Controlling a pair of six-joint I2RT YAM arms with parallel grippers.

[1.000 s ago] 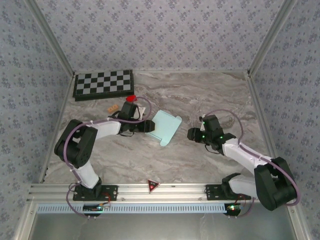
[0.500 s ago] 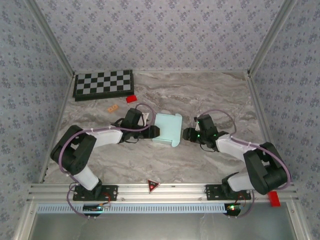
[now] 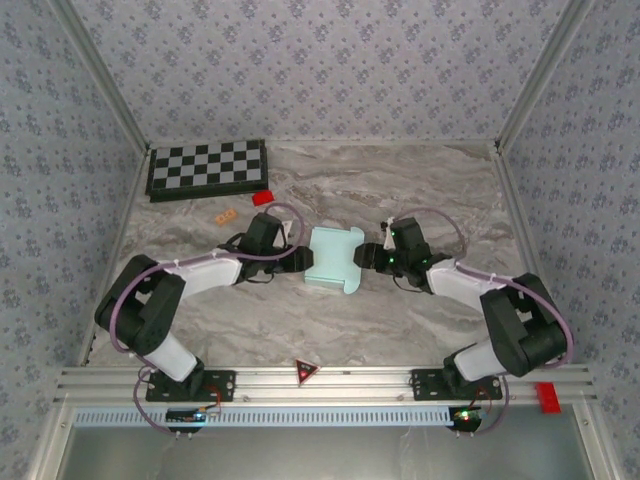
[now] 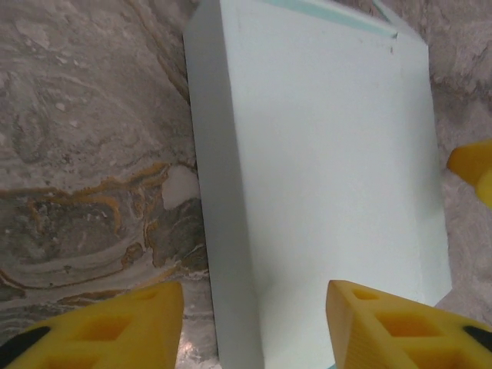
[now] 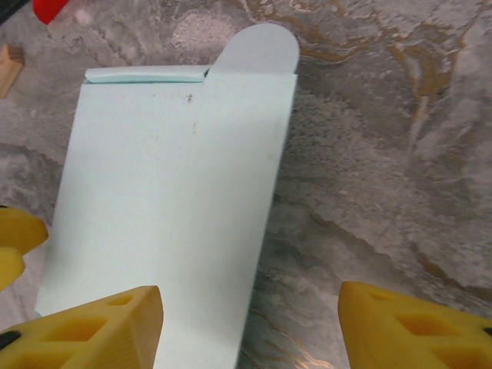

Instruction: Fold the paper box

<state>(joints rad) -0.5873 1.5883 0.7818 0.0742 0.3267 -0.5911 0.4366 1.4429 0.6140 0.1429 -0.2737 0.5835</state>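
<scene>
Checkerboard at far left of marble table, red block beside it, tan piece nearby

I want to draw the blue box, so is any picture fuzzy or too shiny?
Top external: even light, no glare, the paper box small but clear. Left wrist: the box sharp, its top very pale, its side wall shaded darker. Right wrist: sharp too, a thin shadow along its right edge.

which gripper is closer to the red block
Left. The left gripper is at the left edge of the box, a little right of the red block and nearer the bases. The right gripper is at the box's right edge, farther off.
</scene>
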